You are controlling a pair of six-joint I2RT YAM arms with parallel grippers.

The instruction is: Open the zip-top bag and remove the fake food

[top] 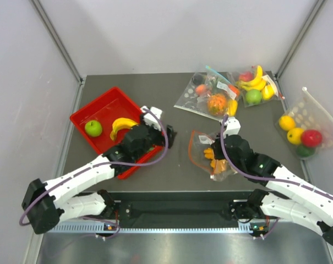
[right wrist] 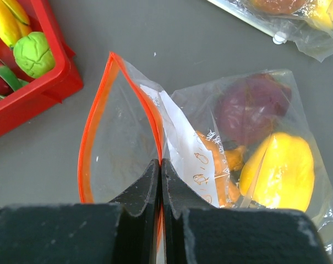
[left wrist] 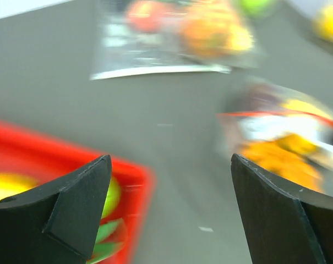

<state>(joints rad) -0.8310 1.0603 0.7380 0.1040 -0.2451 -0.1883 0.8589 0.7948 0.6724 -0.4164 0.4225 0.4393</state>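
- Right claw (right wrist: 160, 164), closest to the right wrist lens: its two black fingers are clenched on one wall of the clear crinkly zip-top bag (right wrist: 119, 154), pinching right at the orange-red zip strip (right wrist: 89, 137).
- From that pinch the bag's mouth gapes toward 11 o'clock, the strip bent into a loop. The bag's body runs off toward 2 o'clock.
- White label (right wrist: 183, 143) lies on the bag just beside the fingertips at 1 o'clock. It carries small orange printed marks, too small to read.
- Fake food inside the bag: orange segment pieces (right wrist: 224, 159) at 3 o'clock of the pinch, a yellow plastic piece (right wrist: 279, 170) beyond them, and a dark purple piece (right wrist: 249, 107) at 1 o'clock.
- Left claw (left wrist: 170, 162) is released, its black fingers wide apart with nothing between them. In its own view the bag is a blur at 2 o'clock.
- From above, the bag rests on the dark grey table (top: 177, 173) at 3 o'clock of the left claw, apart from it.
- Red plastic tray (top: 108, 102) at 9 o'clock holds a round green toy apple (top: 93, 128) and a curved yellow piece (top: 122, 125).
- Farthest, from 12 to 2 o'clock, lie three other clear bags of toy fruit: a pale-blue-zip bag (top: 202, 99), a banana bag (top: 257, 88) and a right-edge bag (top: 306, 129). Their white printed patches cannot be read.
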